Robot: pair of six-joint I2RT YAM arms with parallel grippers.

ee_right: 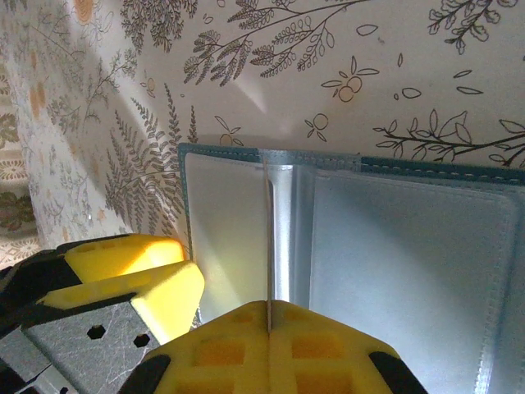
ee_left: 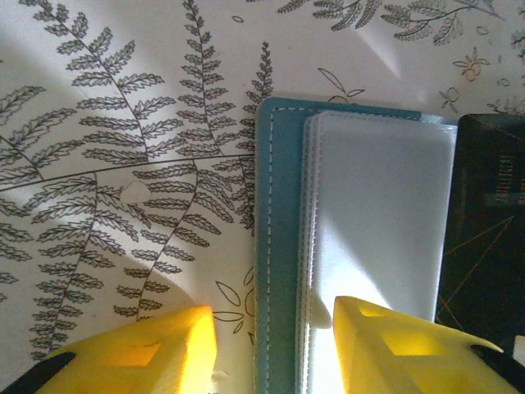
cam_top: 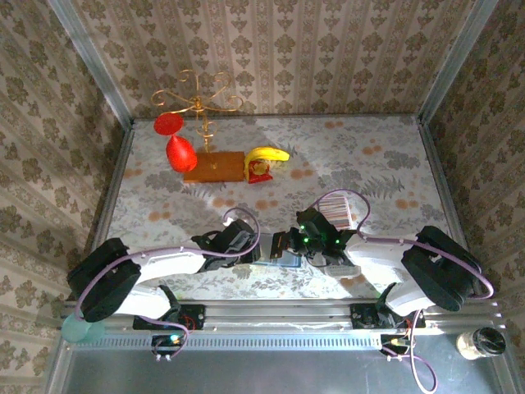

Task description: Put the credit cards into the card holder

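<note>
I look down from the top view and see the card holder (cam_top: 285, 253) lying open on the table (cam_top: 385, 164). It is close to the near edge, at 6 o'clock, and it sits between my two grippers. The left gripper (cam_top: 248, 242) is at the holder's 9 o'clock side. The right gripper (cam_top: 316, 238) is at its 3 o'clock side.

The credit cards (cam_top: 340, 212) stand in a row like thin stripes. They are near the holder, at about 1 o'clock from it, just behind the right gripper.

In the left wrist view the holder is teal with white stitches, and its clear pockets (ee_left: 377, 205) lie flat on top. The left gripper's yellow fingers (ee_left: 164, 349) are spread apart at 6 o'clock. One is over the leafy table and the other is over the clear pockets, with the holder's left edge between them. I cannot tell if they touch it. A black thing (ee_left: 488, 238) lies at 3 o'clock, and I cannot tell what it is.

In the right wrist view the right gripper's fingers (ee_right: 221, 353) are pressed together at 6 o'clock. They pinch a thin sheet (ee_right: 267, 238) that stands on its edge over the holder's fold. I cannot tell if it is a card or a clear page.

Far back on the table, a banana (cam_top: 267, 154) lies at 12 o'clock and a gold stand (cam_top: 197, 98) is at 11 o'clock.
</note>
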